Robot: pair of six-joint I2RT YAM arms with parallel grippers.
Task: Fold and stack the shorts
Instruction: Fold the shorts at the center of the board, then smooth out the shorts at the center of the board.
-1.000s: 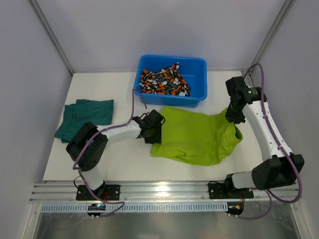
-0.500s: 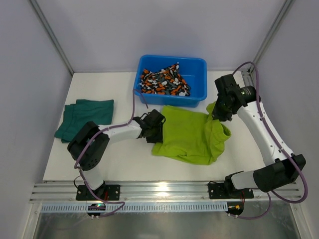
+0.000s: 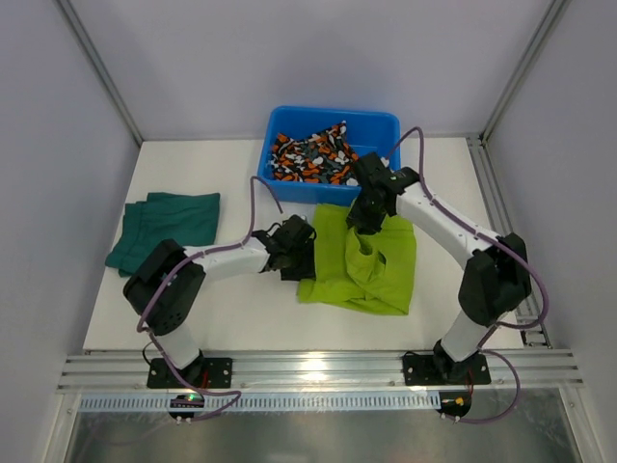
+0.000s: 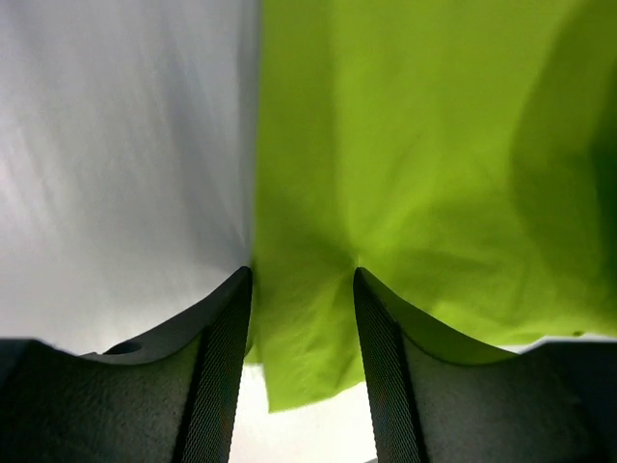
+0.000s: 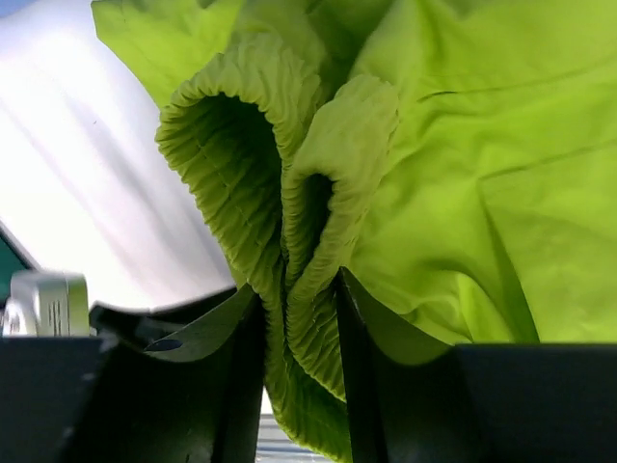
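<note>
While one (lime) shorts [image 3: 362, 270] half-folded, three

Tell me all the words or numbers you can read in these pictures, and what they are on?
None. No readable text on the lime shorts, the camouflage shorts, the teal shorts or the blue tub.

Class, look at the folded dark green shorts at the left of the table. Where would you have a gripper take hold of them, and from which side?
Grip the dark green shorts at their near left corner, coming from the left gripper's side. There the layered edges fan out slightly over the bare table, so a finger could probably slide under. The right side looks flatter and offers less to pinch.
</note>
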